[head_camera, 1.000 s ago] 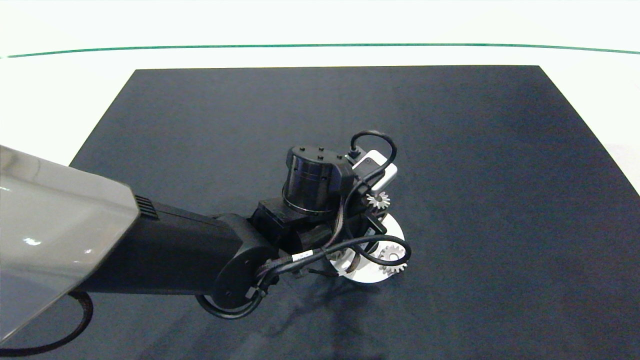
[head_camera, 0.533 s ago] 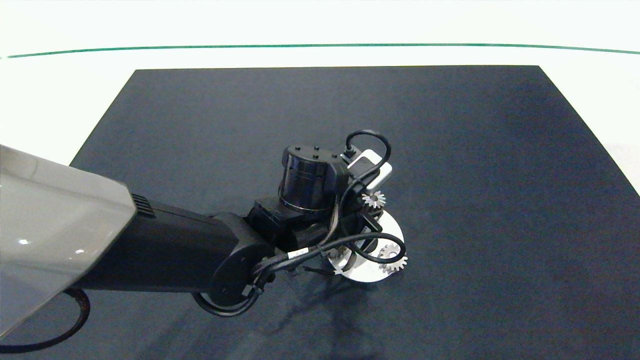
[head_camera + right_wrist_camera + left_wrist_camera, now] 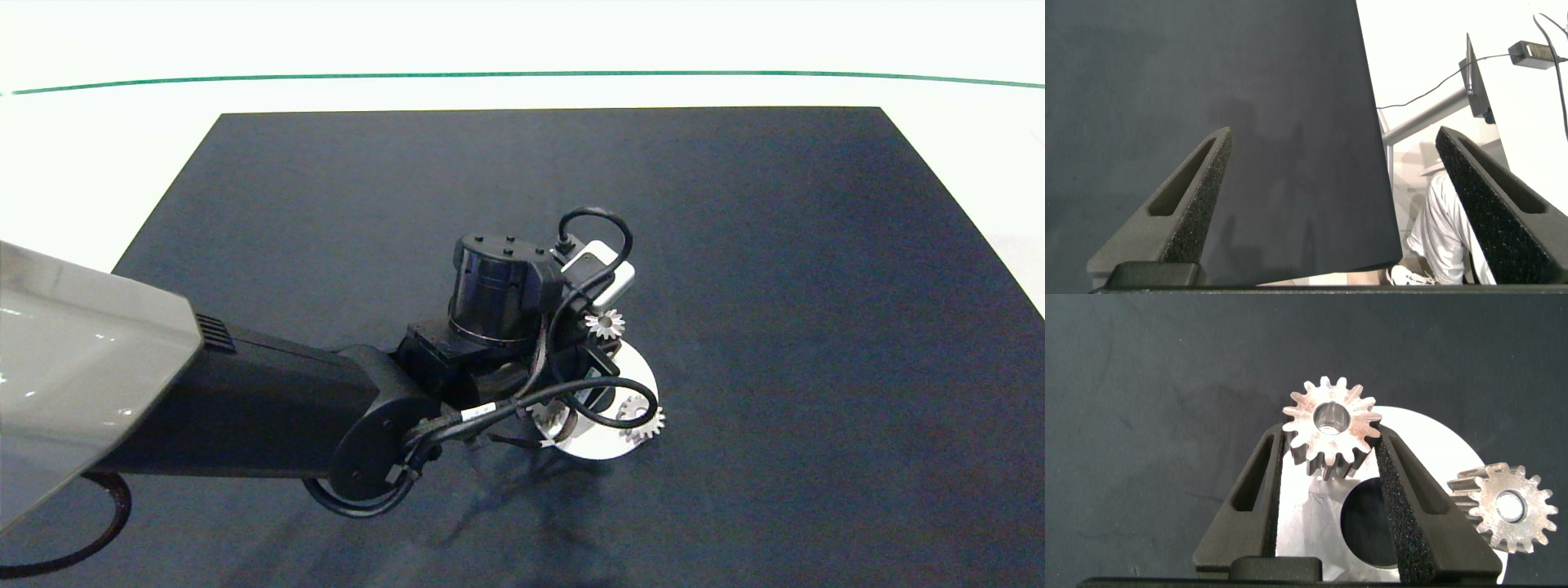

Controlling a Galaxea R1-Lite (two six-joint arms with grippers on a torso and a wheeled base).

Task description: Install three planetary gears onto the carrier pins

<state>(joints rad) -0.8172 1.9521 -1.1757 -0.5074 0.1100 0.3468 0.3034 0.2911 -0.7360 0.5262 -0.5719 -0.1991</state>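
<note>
Now the left gripper [image 3: 1331,445] pinches a gear [image 3: 1331,425] over the disc [image 3: 1429,441]; the right gripper [image 3: 1339,180] gapes wide.

From my seat the planetary gears [image 3: 1332,427] look like bare metal, dull silver with a slight coppery sheen on the faces. The white disc [image 3: 1429,457] is smooth and a bit glossy. The left gripper [image 3: 1331,449] pads are rough black foam, same on the right gripper [image 3: 1331,175]. The mat [image 3: 735,245] is matt dark cloth.
</note>
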